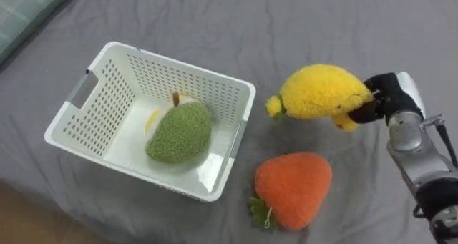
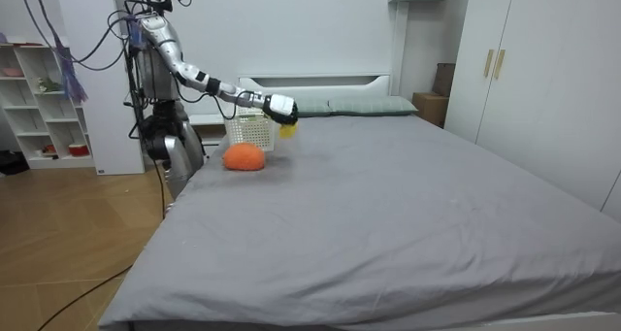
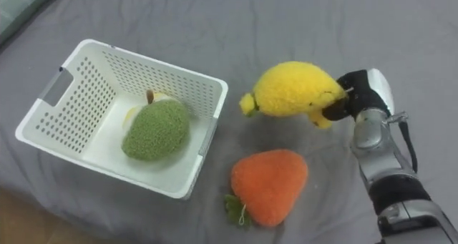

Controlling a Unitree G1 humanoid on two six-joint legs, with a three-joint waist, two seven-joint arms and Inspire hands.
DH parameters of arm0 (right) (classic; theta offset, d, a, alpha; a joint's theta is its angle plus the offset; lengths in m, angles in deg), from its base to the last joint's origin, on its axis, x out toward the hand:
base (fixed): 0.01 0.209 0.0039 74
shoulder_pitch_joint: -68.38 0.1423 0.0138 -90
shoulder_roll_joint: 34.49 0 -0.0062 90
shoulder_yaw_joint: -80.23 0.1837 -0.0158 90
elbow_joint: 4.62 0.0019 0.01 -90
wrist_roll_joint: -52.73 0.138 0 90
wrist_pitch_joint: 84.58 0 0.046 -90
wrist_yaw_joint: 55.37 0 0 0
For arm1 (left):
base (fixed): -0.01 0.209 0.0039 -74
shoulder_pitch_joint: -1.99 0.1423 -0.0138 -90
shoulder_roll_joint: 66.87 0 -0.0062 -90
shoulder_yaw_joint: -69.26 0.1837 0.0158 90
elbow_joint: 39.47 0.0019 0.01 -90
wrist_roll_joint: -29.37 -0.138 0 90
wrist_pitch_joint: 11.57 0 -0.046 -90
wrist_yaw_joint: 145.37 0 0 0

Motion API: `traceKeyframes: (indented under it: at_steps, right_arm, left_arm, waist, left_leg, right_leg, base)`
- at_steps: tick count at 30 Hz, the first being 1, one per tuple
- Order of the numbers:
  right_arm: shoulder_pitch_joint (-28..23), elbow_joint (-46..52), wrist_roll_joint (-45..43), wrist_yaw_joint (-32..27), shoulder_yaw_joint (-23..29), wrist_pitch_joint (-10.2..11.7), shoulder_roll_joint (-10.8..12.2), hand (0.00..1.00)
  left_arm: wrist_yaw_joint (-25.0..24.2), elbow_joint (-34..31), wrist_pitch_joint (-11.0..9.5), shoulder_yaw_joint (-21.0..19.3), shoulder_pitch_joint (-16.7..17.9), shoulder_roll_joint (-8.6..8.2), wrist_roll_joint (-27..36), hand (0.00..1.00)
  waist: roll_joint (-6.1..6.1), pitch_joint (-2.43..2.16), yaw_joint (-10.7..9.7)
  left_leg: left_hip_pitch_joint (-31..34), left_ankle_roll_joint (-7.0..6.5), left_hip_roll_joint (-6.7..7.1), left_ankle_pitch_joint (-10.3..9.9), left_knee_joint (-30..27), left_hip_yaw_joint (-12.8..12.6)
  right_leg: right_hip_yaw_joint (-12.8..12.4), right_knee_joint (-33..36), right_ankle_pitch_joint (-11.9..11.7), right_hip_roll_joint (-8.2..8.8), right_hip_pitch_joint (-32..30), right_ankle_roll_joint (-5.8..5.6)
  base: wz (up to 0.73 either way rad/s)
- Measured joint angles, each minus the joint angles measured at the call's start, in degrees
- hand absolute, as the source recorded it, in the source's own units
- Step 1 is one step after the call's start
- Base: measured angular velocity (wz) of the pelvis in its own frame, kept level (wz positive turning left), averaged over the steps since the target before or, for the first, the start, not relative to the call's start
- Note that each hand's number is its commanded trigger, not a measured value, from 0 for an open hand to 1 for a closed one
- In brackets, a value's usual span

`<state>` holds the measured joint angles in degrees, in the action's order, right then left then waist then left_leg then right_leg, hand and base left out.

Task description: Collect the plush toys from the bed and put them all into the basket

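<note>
Three toys: green toy [image 1: 179, 133] inside white basket [image 1: 179, 76], left of frame; orange toy [image 1: 293, 189] on grey bed [image 1: 322, 22], lower centre; yellow toy [image 1: 322, 92] gripped in right hand [image 1: 383, 97], fingers curled round it, centre right, near basket's right rim.

Basket [image 1: 186, 86] on bed [image 1: 286, 22], near robot-side edge; pear toy [image 1: 179, 133] inside. Strawberry toy [image 1: 293, 187] right of basket, nearer edge. Lemon toy [image 1: 322, 92] behind strawberry toy, in right robot hand [image 1: 383, 97].
</note>
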<state>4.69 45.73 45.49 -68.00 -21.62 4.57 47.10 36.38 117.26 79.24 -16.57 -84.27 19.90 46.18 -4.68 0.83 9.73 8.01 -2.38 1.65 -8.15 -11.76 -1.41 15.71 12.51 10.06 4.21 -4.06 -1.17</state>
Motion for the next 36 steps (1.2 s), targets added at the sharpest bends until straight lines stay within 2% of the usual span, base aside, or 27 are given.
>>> traceKeyframes:
  at_steps: [1,6,8,9,10,12,18,24,25,27,28,31,32,33,34,35,36]
  right_arm:
    - [-0.87,3.74,-0.47,0.17,0.08,-0.09,0.0,1.0]
    - [-4.99,17.54,-0.86,0.45,1.05,-0.53,0.2,1.0]
    - [-6.77,21.3,-0.84,1.0,1.41,-0.51,1.21,1.0]
    - [-7.73,23.57,-1.04,1.38,1.65,-0.61,1.89,1.0]
    - [-7.79,25.64,-1.45,1.82,1.69,-0.64,2.34,1.0]
    - [-7.78,28.39,-2.92,2.08,1.74,-0.62,2.39,1.0]
    - [-7.73,31.96,-5.63,3.99,1.82,-0.56,2.51,1.0]
    - [-7.68,32.21,-8.74,4.38,0.25,-3.2,4.72,1.0]
    - [-7.62,32.35,-10.76,5.03,-0.5,-3.41,4.84,0.89]
    - [-7.62,34.2,-14.5,6.47,-1.15,-4.39,5.82,0.6]
    - [-7.62,34.98,-15.51,6.69,-1.49,-4.46,6.02,0.56]
    - [-7.2,38.64,-16.55,8.62,-3.68,-4.34,6.1,0.24]
    - [-7.09,38.67,-16.5,8.78,-3.99,-4.34,6.1,0.16]
    - [-7.06,38.7,-16.59,9.13,-4.61,-4.34,6.16,0.15]
    - [-7.06,38.69,-17.1,9.8,-5.17,-4.37,6.52,0.11]
    - [-7.06,38.69,-17.52,10.29,-5.32,-4.42,6.81,0.03]
    - [-7.06,38.69,-17.96,11.06,-5.62,-4.62,7.37,0.01]
  left_arm:
    - [0.03,-0.33,0.0,-0.31,0.65,-0.13,-0.1,0.0]
    - [0.74,-1.99,0.11,-2.95,2.43,-1.06,-1.67,0.0]
    - [1.35,-1.98,0.29,-3.51,3.04,-1.24,-1.65,0.0]
    - [1.39,-2.1,0.41,-3.58,3.35,-1.33,-1.67,0.0]
    - [1.39,-2.12,0.42,-3.59,3.41,-1.49,-1.76,0.0]
    - [1.38,-2.15,0.41,-3.95,3.34,-1.79,-2.95,0.0]
    - [1.39,-2.15,0.53,-3.95,3.48,-2.62,-5.24,0.0]
    - [1.61,-2.63,1.17,-3.96,4.57,-2.6,-5.29,0.0]
    - [1.62,-2.63,1.29,-3.96,4.53,-2.62,-6.14,0.0]
    - [1.61,-2.63,1.3,-4.07,4.58,-2.64,-9.17,0.0]
    - [1.61,-2.63,1.31,-4.15,4.58,-2.64,-9.94,0.0]
    - [1.61,-2.73,1.32,-4.23,4.34,-2.83,-12.77,0.0]
    - [1.61,-2.74,1.34,-4.23,4.3,-2.85,-13.22,0.0]
    - [1.61,-2.82,1.38,-4.24,4.26,-2.85,-14.25,0.0]
    - [1.62,-2.97,1.54,-4.23,4.41,-2.86,-15.01,0.0]
    - [1.62,-3.09,1.69,-4.23,4.53,-2.87,-15.36,0.0]
    - [1.62,-3.23,1.82,-4.23,4.74,-2.88,-15.59,0.0]
  waist:
    - [0.0,-0.17,-0.21]
    - [0.03,-0.4,-1.31]
    - [0.25,-0.47,-1.65]
    - [0.45,-0.9,-1.65]
    - [0.76,-1.11,-1.7]
    - [1.13,-1.27,-2.04]
    - [1.33,-0.89,-1.74]
    - [1.35,-0.74,-0.67]
    - [1.36,-0.73,0.01]
    - [1.42,-0.67,0.7]
    - [1.45,-0.65,0.87]
    - [1.45,-0.4,2.4]
    - [1.41,-0.34,2.74]
    - [1.28,-0.26,3.4]
    - [1.24,-0.18,3.69]
    - [1.25,-0.16,3.71]
    - [1.27,-0.15,3.73]
  left_leg:
    - [-0.99,0.01,0.0,0.0,0.24,-0.03]
    - [-3.9,0.02,0.01,-0.01,0.76,-0.15]
    - [-5.72,0.03,0.0,-0.02,1.3,-0.18]
    - [-6.34,0.03,0.02,-0.03,1.57,-0.18]
    - [-6.63,0.04,0.0,-0.01,1.87,-0.25]
    - [-6.93,0.04,0.02,0.0,2.15,-0.28]
    - [-8.64,0.04,0.06,0.0,2.57,-0.76]
    - [-8.64,0.03,0.06,-0.01,2.89,-0.89]
    - [-8.65,0.04,0.06,-0.01,3.03,-0.93]
    - [-8.49,0.04,0.08,-0.01,3.11,-0.49]
    - [-8.44,0.04,0.11,-0.01,3.12,-0.25]
    - [-8.49,0.04,0.2,0.0,3.14,0.49]
    - [-8.56,0.04,0.21,-0.01,3.14,0.61]
    - [-8.6,0.05,0.22,-0.01,3.13,0.79]
    - [-8.48,0.05,0.26,-0.02,3.17,1.1]
    - [-8.4,0.05,0.3,-0.02,3.14,1.31]
    - [-8.27,0.05,0.4,0.0,3.05,1.71]
  right_leg:
    - [0.02,-0.04,0.0,0.0,0.88,0.0]
    - [-0.32,-0.93,-0.01,-0.17,3.85,-0.01]
    - [-0.52,-1.22,0.0,-0.23,5.52,-0.01]
    - [-0.53,-1.53,-0.01,-0.25,6.14,-0.02]
    - [-0.59,-1.61,-0.02,-0.26,6.29,-0.03]
    - [-0.64,-1.63,-0.02,-0.23,6.72,-0.03]
    - [-1.35,-2.02,0.01,-0.27,8.04,-0.08]
    - [-1.26,-2.4,0.02,-0.28,8.26,-0.13]
    - [-1.08,-2.57,0.01,-0.32,8.24,-0.13]
    - [-0.65,-2.66,0.01,-0.3,8.24,-0.14]
    - [-0.48,-2.7,0.01,-0.29,8.24,-0.14]
    - [0.23,-2.9,-0.03,-0.25,8.71,-0.21]
    - [0.23,-2.95,-0.03,-0.25,8.86,-0.21]
    - [0.26,-2.96,-0.04,-0.27,8.98,-0.22]
    - [0.24,-2.96,-0.06,-0.31,9.06,-0.26]
    - [0.24,-2.95,-0.07,-0.32,9.07,-0.27]
    - [0.25,-2.94,-0.08,-0.32,9.08,-0.29]
  base:
    - [0.0]
    - [-0.01]
    - [0.0]
    - [-0.07]
    - [-0.07]
    - [-0.03]
    - [-0.03]
    - [-0.01]
    - [0.0]
    - [0.03]
    - [0.11]
    - [0.12]
    - [0.09]
    - [0.09]
    - [0.1]
    - [0.12]
    - [0.12]
